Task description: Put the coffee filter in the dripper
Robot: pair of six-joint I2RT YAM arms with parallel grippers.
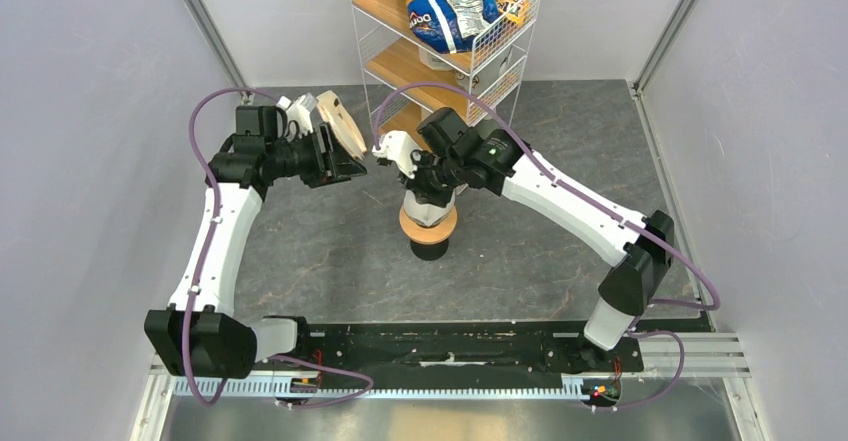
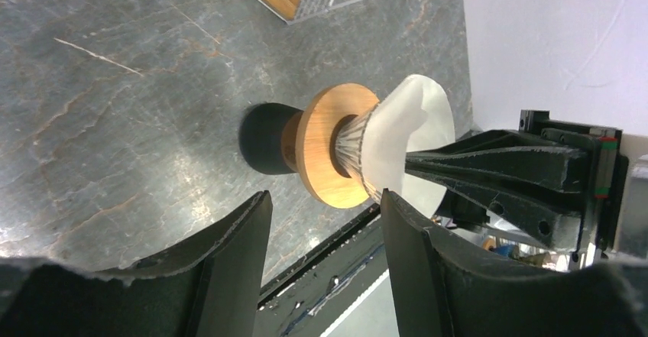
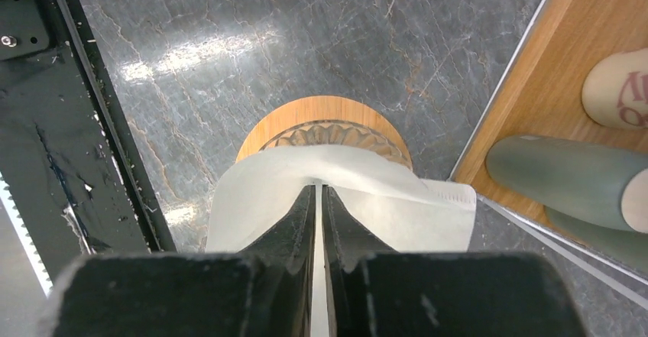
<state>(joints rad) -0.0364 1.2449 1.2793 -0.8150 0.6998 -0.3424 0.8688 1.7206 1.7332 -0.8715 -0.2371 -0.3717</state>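
The dripper [image 1: 428, 225] stands mid-table, a tan ring on a dark cup-like base [image 1: 430, 249]. In the left wrist view the ring [image 2: 336, 146] carries a clear ribbed cone. The white coffee filter [image 2: 405, 134] sits with its lower part in that cone. My right gripper [image 1: 425, 189] is directly above the dripper, shut inside the filter's open mouth [image 3: 382, 199]. Its tips [image 3: 317, 188] reach into the paper over the ring [image 3: 275, 123]. My left gripper [image 1: 338, 156] is open and empty, raised to the left of the dripper; its fingers [image 2: 256, 253] frame the dripper from a distance.
A white wire shelf with wooden boards [image 1: 400, 61] stands at the back, holding a blue chip bag [image 1: 445, 1]. Its lower board and a grey-green cylinder [image 3: 565, 173] lie close behind the dripper. A beige paper packet [image 1: 343, 126] is just behind my left gripper.
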